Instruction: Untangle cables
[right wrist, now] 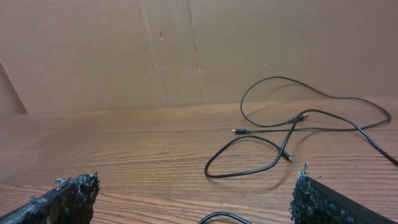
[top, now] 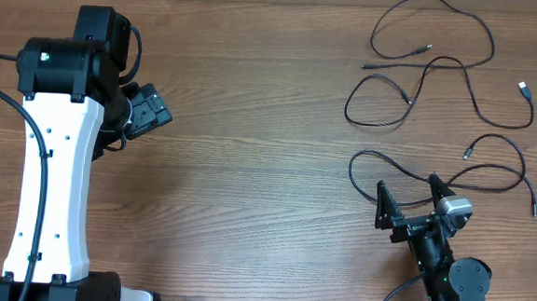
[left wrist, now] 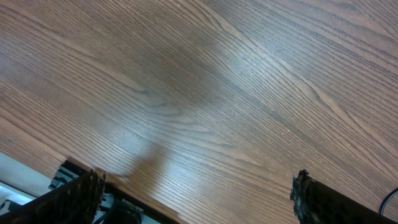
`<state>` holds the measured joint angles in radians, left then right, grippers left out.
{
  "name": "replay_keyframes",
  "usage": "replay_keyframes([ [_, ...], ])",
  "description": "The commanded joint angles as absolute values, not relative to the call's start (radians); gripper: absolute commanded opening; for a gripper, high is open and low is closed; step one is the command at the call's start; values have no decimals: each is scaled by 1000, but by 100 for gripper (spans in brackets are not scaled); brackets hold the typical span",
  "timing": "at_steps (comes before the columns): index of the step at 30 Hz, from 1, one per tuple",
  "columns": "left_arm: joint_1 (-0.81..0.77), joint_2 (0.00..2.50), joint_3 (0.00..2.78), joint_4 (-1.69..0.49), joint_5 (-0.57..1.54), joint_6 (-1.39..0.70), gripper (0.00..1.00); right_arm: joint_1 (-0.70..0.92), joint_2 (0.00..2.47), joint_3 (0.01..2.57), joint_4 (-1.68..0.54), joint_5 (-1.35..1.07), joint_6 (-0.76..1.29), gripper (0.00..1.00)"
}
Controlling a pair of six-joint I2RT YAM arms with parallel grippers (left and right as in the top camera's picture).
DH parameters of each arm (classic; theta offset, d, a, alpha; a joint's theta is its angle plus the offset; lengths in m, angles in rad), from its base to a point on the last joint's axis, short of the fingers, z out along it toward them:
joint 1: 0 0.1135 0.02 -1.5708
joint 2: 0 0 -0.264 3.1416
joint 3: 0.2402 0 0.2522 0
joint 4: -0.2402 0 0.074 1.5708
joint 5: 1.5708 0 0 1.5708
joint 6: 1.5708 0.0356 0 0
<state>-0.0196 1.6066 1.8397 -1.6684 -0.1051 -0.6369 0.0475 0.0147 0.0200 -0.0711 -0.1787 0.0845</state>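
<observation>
Wide-apart fingers [right wrist: 69, 196] frame looped black cables [right wrist: 292, 132] on the table [right wrist: 124, 149].

We count three cables [top: 429, 65], all thin and black, carrying six plug ends in total; one silvery plug [top: 524, 88] is among them. We count two grippers, the left gripper [left wrist: 198, 177] and the right gripper [right wrist: 198, 176], and one table [top: 249, 168].

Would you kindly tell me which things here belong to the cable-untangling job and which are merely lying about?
Belong to the job: the thin black cables, lying as loose loops, one with a silvery plug; the right gripper, open by the nearest one; the left gripper, open over bare wood.
Merely there: the wooden table; the brown cardboard wall behind it.
</observation>
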Motion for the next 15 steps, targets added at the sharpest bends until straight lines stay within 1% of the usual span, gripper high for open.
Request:
replay_keyframes([
  [1, -20, 1608, 1836, -1667, -104, -632, 99, 49, 3, 8, -69, -178, 79, 100],
  [10, -20, 1608, 1836, -1667, -104, -632, 100, 49, 3, 8, -69, -171, 69, 100],
  [15, -20, 1608, 1836, -1667, -104, -632, 99, 51, 3, 8, -72, -170, -44, 100],
])
